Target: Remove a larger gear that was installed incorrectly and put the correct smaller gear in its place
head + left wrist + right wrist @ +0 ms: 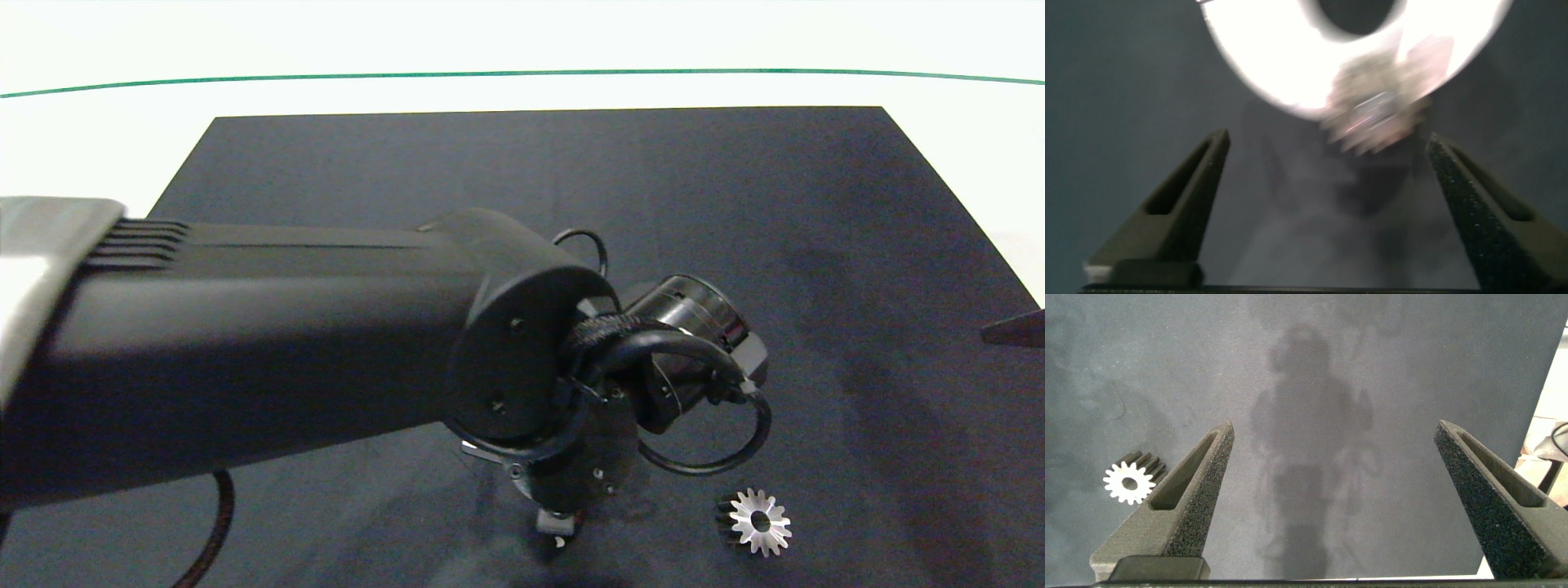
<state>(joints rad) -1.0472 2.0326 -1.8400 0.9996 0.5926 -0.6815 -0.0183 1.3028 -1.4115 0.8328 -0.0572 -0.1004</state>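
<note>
- Black mat (735,204) covers most of the white table (122,139); far half bare, lots of free room.
- Left arm (245,343) comes in low over mat centre. Left gripper (1327,220) wide open, holding nothing.
- Left wrist cam only: bright white ring (1282,65), blurred toothed metal gear (1376,110) at its rim, which gear can't tell.
- Right gripper (1335,498) wide open, over bare mat.
- Small silver gear (759,522), blunt teeth, round hole, flat near mat's front edge, beside right gripper.
</note>
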